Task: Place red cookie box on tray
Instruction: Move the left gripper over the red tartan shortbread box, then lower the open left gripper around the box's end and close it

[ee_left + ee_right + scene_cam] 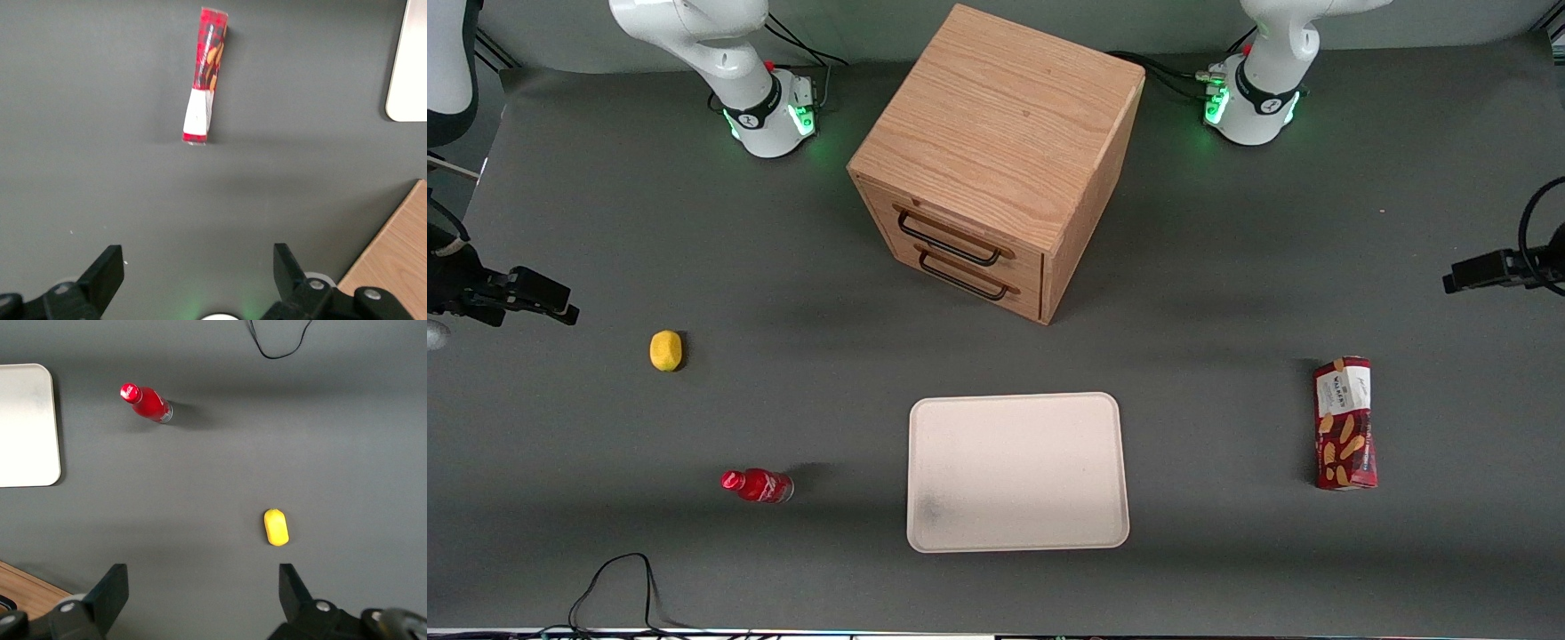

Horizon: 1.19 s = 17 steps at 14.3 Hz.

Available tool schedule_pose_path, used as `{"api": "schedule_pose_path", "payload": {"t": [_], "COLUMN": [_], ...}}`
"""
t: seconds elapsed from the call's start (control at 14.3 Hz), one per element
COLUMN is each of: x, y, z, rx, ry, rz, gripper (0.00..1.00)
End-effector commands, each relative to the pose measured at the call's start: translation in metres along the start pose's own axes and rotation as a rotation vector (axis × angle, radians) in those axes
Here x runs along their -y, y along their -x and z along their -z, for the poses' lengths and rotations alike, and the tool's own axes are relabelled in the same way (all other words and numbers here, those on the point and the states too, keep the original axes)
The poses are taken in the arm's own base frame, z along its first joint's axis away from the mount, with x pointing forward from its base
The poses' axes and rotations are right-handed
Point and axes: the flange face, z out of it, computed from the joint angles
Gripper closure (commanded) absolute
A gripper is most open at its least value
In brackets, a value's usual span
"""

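The red cookie box [1345, 423] lies flat on the grey table toward the working arm's end, its white label end farther from the front camera. It also shows in the left wrist view [205, 73]. The cream-white tray [1017, 472] lies near the table's front edge, in front of the drawer cabinet, with nothing on it; its corner shows in the left wrist view [408, 67]. The left arm's gripper [1458, 277] hovers high above the table, farther from the front camera than the box and apart from it. Its fingers [107, 270] are wide open and empty.
A wooden two-drawer cabinet [996, 151] stands mid-table, farther from the front camera than the tray; its edge shows in the left wrist view [397, 260]. A yellow lemon [665, 350] and a small red bottle [758, 485] lie toward the parked arm's end. A black cable [618, 582] loops at the front edge.
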Motion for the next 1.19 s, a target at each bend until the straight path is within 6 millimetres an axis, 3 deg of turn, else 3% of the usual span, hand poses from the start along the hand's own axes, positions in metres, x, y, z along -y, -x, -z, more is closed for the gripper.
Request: {"api": "schedule_pose_path", "payload": {"t": [0.0, 0.21, 0.42, 0.84, 0.98, 1.12], "x": [0.021, 0.04, 0.044, 0.032, 0.018, 0.008], "y": [-0.041, -0.087, -0.122, -0.158, -0.16, -0.157], "z": [0.0, -0.019, -0.063, -0.136, -0.153, -0.192], "rx": [-0.04, -0.089, -0.099, -0.068, -0.032, 0.053], "ry": [-0.006, -0.025, -0.027, -0.009, -0.007, 0.003], "rz": [-0.087, -0.09, -0.092, -0.101, -0.122, -0.153], "gripper": [0.0, 0.0, 0.0, 0.0, 0.0, 0.0]}}
